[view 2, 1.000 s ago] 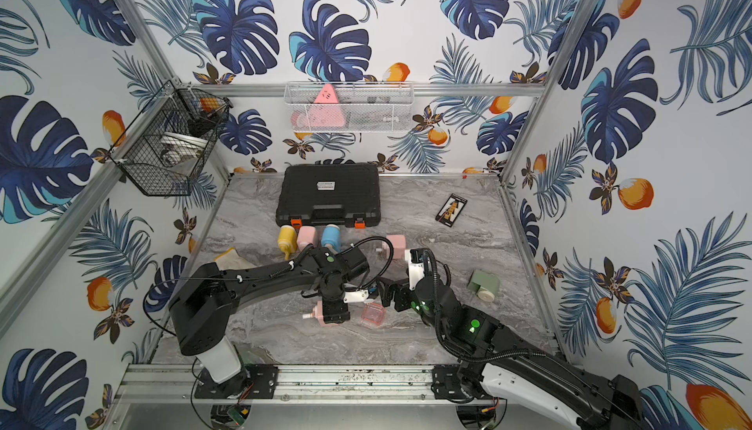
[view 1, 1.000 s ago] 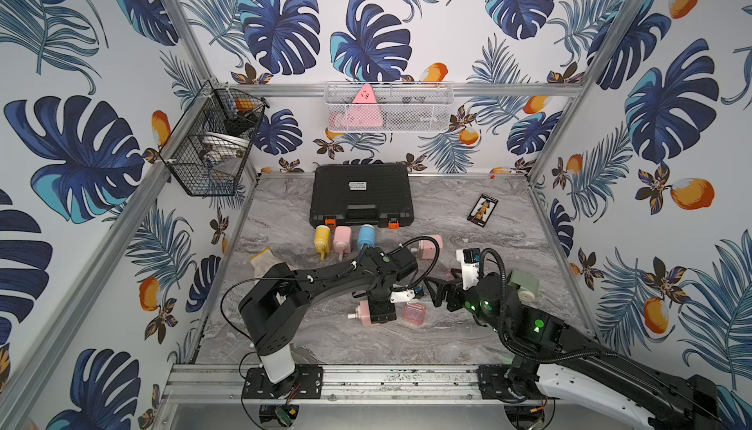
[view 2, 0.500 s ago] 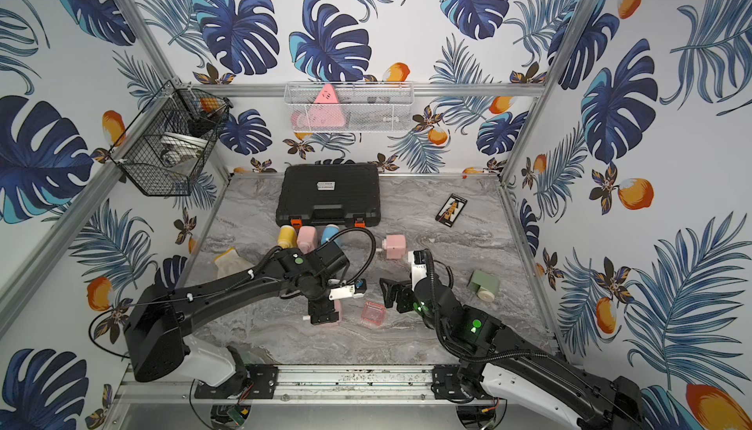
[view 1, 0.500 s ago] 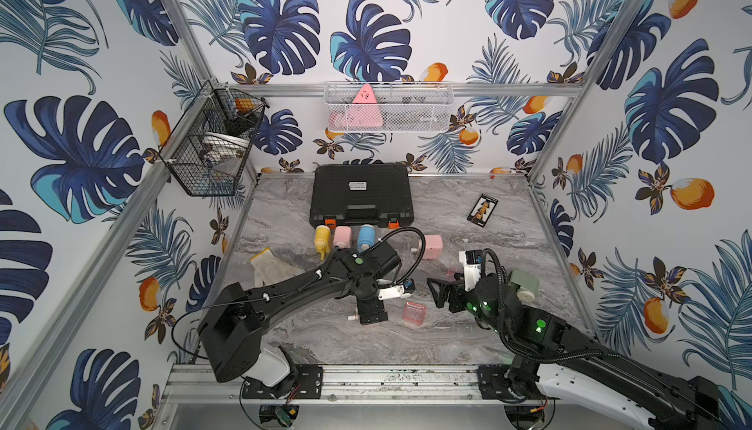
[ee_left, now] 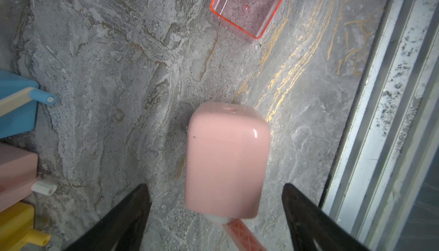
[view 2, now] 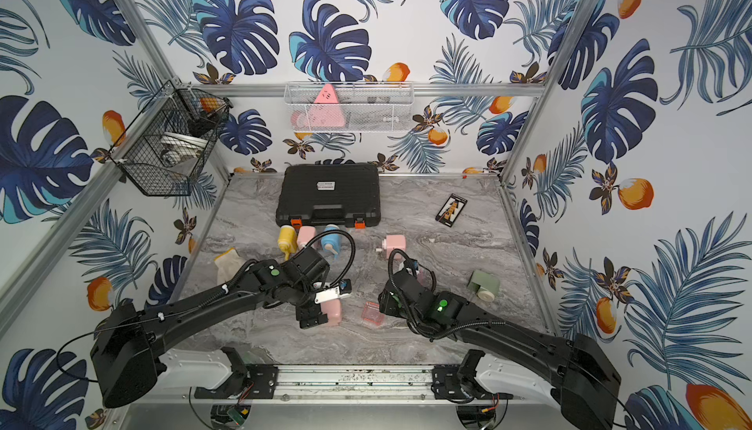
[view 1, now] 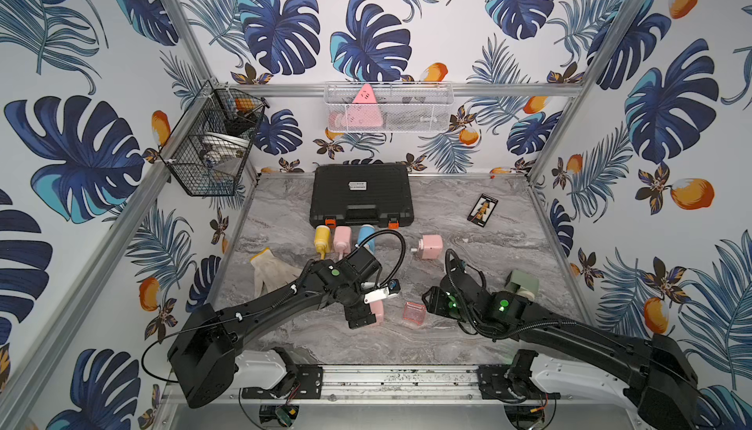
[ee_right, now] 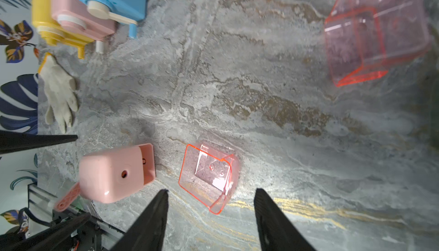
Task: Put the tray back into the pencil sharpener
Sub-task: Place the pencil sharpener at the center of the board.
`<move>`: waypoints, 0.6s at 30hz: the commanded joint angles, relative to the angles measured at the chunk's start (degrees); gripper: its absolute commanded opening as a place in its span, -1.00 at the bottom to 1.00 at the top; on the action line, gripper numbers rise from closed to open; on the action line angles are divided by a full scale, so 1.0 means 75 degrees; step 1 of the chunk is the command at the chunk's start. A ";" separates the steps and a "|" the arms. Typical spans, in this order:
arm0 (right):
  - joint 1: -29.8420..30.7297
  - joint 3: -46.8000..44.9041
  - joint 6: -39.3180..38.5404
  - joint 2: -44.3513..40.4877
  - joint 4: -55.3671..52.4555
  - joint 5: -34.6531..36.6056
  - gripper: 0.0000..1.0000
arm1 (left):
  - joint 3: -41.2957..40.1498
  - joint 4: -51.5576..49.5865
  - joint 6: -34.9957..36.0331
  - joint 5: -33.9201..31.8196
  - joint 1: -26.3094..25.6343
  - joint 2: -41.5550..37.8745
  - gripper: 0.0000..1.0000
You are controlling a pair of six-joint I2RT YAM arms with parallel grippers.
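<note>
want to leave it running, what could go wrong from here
The left claw straddles the lying pink sharpener without gripping; its smooth rounded shell may slip or swivel when squeezed. The tray lies loose before the open right claw and could skid away. A second clear tray nearby might be grabbed instead.

Robotics lab test cell, walled on three sides. Evidence: aluminium frame; leaf-print wall panels; marble-look tabletop; black wire basket and white mesh basket hung on walls; front rail carrying left arm and right arm.
</note>
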 commanded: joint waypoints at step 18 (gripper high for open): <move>0.0016 0.0177 0.1319 0.2200 0.0636 -0.0961 -0.28 | -0.0157 0.0106 0.0457 0.0423 0.0030 0.0577 0.40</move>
